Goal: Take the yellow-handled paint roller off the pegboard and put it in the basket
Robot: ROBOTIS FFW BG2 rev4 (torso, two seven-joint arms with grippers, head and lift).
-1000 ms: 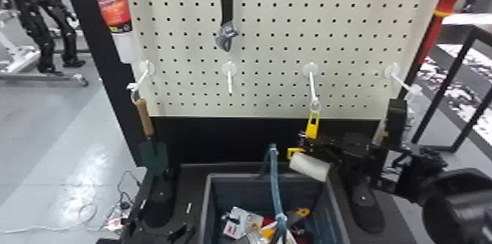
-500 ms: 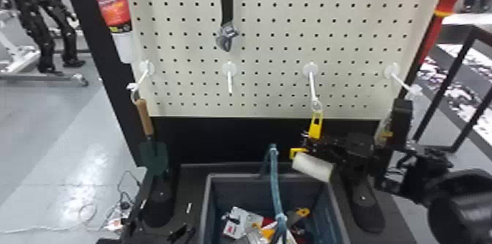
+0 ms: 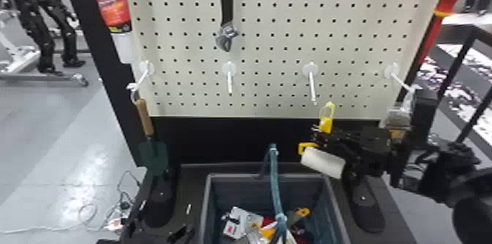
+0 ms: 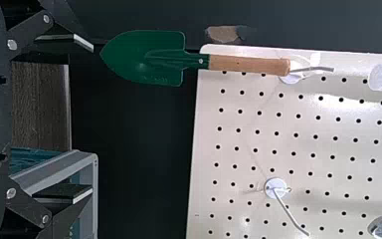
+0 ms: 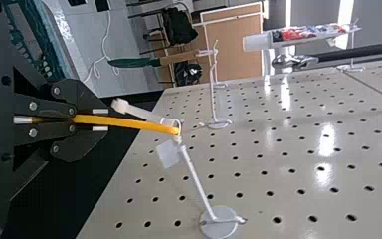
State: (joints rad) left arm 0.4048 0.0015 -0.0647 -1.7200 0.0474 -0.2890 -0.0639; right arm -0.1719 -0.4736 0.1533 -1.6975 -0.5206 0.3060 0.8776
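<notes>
Paint roller, yellow plastic handle up, long axis near-upright, white cylinder slanting; handle shifted rightward from white hook. Right gripper pinches handle; left gripper spread.

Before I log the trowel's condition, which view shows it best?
The left wrist view: the trowel is large, its blade face-on. Head view: smaller, darker. Right wrist view: small, blade nearly edge-on.
</notes>
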